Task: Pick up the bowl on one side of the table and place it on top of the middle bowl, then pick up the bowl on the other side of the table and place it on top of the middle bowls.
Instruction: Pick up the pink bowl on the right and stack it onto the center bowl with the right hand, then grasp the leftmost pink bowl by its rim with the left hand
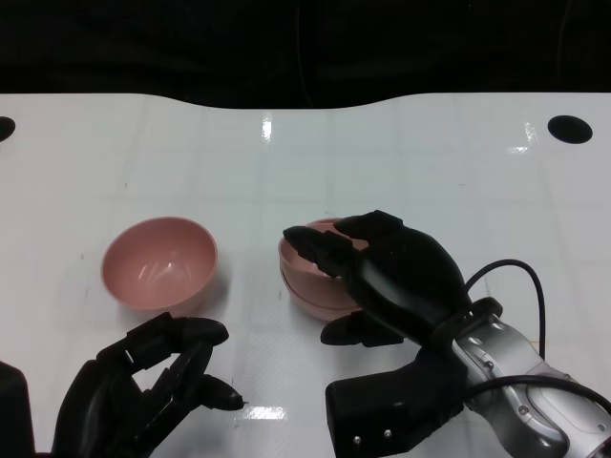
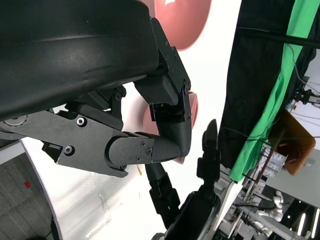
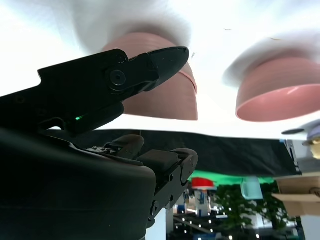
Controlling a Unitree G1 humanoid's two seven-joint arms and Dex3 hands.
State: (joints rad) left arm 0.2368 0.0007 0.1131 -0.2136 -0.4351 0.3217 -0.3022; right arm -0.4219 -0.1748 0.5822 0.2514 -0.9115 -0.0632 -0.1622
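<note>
On the table: a white glossy table (image 1: pixel 430 162) seen from the robot's head, with pink bowls and two black hands.
Middle stack: the bowl stack (image 1: pixel 310 277) sits near the table's centre; a seam around its side in the right wrist view suggests one bowl already nested in another.
Side bowl: a single pink bowl (image 1: pixel 159 263) stands apart, to the stack's left in the head view, upright, mouth facing up; being round, it has no long axis.
Right hand: the right hand (image 1: pixel 387 272) lies over the stack's rim, fingers draped across it; whether it grips or only touches is unclear.
Left hand: the left hand (image 1: pixel 153 386) hovers near the single bowl, fingers curled, holding nothing.
Progress: judged about half done; the single bowl is not yet stacked.
</note>
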